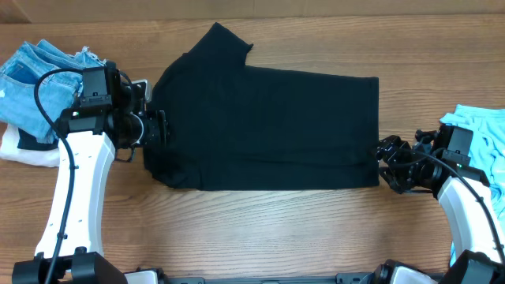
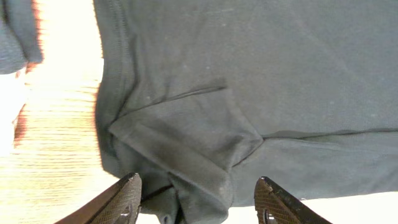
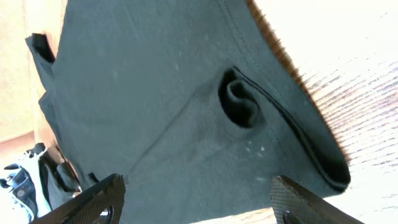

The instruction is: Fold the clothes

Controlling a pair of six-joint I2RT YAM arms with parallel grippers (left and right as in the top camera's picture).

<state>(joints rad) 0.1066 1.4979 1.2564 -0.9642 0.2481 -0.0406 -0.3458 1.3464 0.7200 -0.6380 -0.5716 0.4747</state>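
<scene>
One black T-shirt (image 1: pixel 268 126) lies folded flat, mid-surface (image 1: pixel 252 237).
Left fingers (image 2: pixel 126 198) stand partly apart over its left edge, right fingers (image 3: pixel 102 198) wide over its right corner; neither pair grips anything.

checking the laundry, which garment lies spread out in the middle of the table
The black T-shirt; the blue denim piece and the turquoise garment sit bunched at the left and right ends.
</scene>
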